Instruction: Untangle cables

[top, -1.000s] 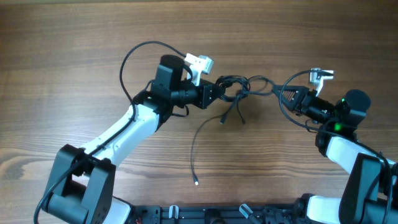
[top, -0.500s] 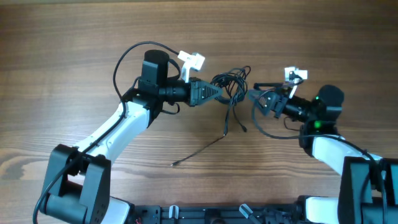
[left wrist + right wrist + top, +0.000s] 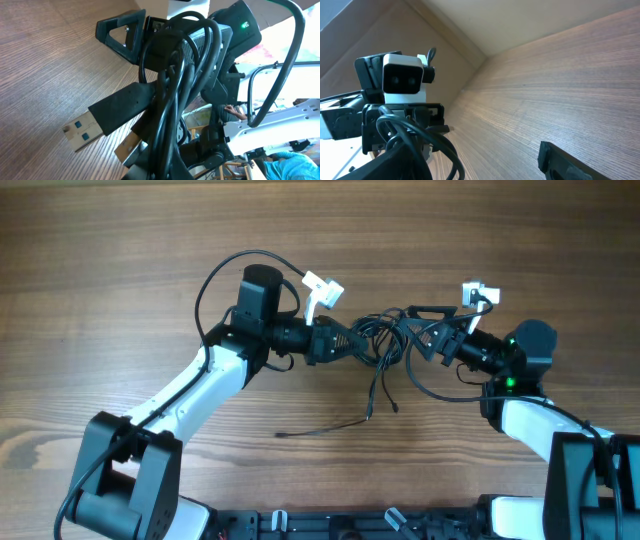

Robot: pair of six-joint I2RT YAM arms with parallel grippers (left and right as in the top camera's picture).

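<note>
"Three views. Overhead first?"
"Cables (image 3: 385, 335) bunched mid-scene above the bench (image 3: 120, 240). The left jaws are clamped on them, the right jaws spread wide beside them."
"Left wrist?"
"Bundle close up, plug (image 3: 82, 131) at lower left."
"Right wrist?"
"Jaws apart, cables at left."

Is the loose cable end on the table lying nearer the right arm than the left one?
No, the cable end lies close to the left arm, far from the right arm.
</note>
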